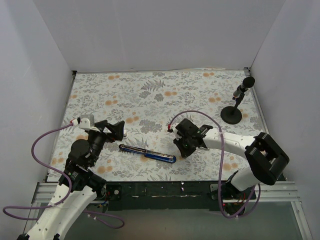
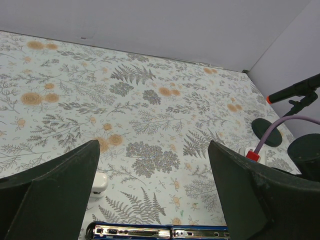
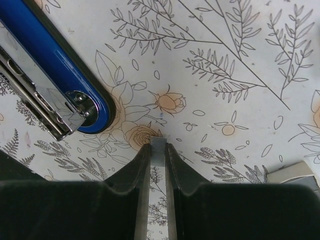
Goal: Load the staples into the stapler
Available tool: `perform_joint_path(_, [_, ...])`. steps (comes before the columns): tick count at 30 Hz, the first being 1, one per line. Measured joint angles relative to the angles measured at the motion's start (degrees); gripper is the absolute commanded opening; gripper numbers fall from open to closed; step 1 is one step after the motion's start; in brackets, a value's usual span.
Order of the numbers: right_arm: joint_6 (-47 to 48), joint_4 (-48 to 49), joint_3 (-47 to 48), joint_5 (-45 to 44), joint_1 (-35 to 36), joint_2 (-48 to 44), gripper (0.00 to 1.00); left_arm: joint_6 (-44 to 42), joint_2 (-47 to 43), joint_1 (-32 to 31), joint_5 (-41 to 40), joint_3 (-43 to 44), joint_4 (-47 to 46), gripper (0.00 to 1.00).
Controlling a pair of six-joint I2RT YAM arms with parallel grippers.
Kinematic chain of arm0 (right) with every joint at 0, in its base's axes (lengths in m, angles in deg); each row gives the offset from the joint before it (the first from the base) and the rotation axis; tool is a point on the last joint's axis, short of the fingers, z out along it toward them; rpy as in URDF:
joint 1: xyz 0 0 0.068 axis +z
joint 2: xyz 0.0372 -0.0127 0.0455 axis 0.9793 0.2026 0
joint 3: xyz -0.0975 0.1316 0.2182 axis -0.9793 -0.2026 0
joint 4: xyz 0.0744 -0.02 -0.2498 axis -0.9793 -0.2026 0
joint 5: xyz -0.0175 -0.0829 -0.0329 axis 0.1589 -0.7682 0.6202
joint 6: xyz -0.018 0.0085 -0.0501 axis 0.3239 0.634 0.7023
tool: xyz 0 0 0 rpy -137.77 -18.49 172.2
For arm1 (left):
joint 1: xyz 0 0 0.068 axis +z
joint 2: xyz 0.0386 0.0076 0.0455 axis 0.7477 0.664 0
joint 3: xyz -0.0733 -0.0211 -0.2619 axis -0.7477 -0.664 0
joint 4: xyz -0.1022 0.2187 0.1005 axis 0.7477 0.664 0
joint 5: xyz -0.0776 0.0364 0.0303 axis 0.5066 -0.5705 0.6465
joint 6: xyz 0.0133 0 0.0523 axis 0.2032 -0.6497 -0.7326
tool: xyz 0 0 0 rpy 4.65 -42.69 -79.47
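My right gripper [image 3: 158, 147] clamps the staples [image 3: 158, 167], near the blue stapler [image 1: 147, 153] lying opened flat on the floral table [image 1: 150, 90]; my left gripper [image 2: 152, 145] hangs spread wide, holding nothing.

Right wrist cam: the stapler [image 3: 60, 65] runs off the top-left edge, so only one rounded end shows. The staples [image 3: 158, 152] are mostly buried between the fingers of the right claw [image 3: 158, 146], with just a thin grey sliver poking out. A pale boxy thing [image 3: 296, 172] in the bottom-right corner is cut off, no idea what it is.

Left wrist cam: the bottom edge chops the stapler, and a small white blob [image 2: 99, 184] sits half behind a finger of the wide-spread left claw [image 2: 153, 150]. On the top cam the staples are too tiny to spot.
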Motion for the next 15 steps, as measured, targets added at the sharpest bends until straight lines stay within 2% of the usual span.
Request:
perform_joint_path(3, [1.1, -1.3, 1.7, -0.3, 1.1, 1.7, 0.22, 0.0, 0.0, 0.0, 0.0, 0.0, 0.0, 0.91])
perform_joint_path(9, [1.4, -4.8, 4.2, -1.4, 1.3, 4.3, 0.36, 0.0, 0.0, 0.0, 0.0, 0.0, 0.0, 0.91])
perform_joint_path(10, [1.3, -5.5, 4.5, -1.6, 1.3, 4.7, 0.41, 0.0, 0.0, 0.0, 0.0, 0.0, 0.0, 0.91])
perform_joint_path(15, [0.9, -9.0, 6.9, -3.0, 2.0, 5.7, 0.46, 0.0, 0.0, 0.0, 0.0, 0.0, 0.0, 0.91])
